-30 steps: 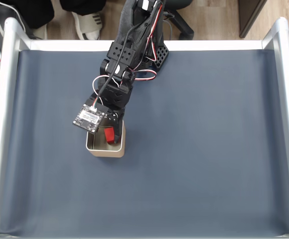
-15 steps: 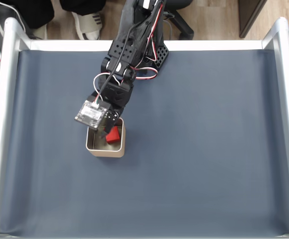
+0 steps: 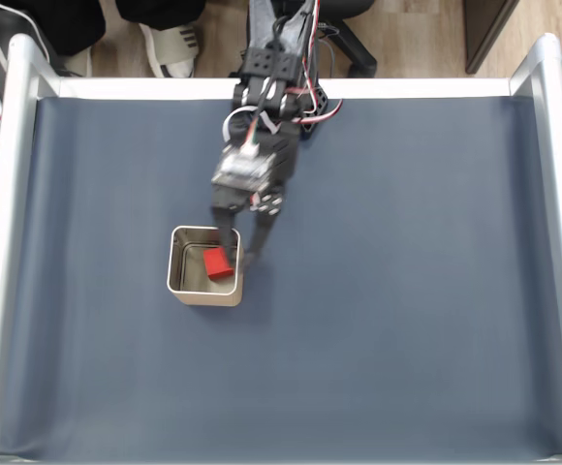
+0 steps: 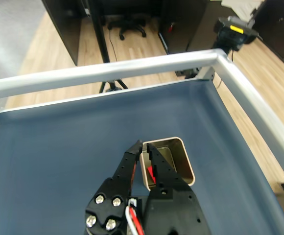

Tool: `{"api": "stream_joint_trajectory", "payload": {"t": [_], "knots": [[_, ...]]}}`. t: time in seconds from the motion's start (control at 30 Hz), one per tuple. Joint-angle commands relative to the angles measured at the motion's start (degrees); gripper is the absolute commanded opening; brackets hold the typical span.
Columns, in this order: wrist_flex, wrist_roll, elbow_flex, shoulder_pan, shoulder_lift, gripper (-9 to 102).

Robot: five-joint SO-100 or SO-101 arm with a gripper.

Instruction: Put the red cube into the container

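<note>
A dark blue tabletop (image 3: 407, 291) with raised silver edges is seen from above. The cube (image 3: 218, 263) lies inside the tin (image 3: 180, 291), by its right wall, so the placing step is judged done. The tool (image 3: 234, 242) hangs above the tin's upper right rim, its jaws narrowly parted and holding nothing. In the wrist view the tool (image 4: 144, 147) points down at the tin (image 4: 181, 159), a sliver of cube (image 4: 151, 173) showing between its tips. What is judged to be left is a clear lift away, without the rim being knocked.
</note>
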Motion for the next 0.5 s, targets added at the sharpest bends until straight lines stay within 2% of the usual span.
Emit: {"api": "stream_joint_trajectory", "payload": {"t": [0.0,0.23,0.47], "knots": [[0.3,-0.2,1.3,-4.0,6.1,0],[0.4,-1.3,14.0,-9.3,20.7,0],[0.4,-1.1,25.9,-9.8,33.0,0]]}}
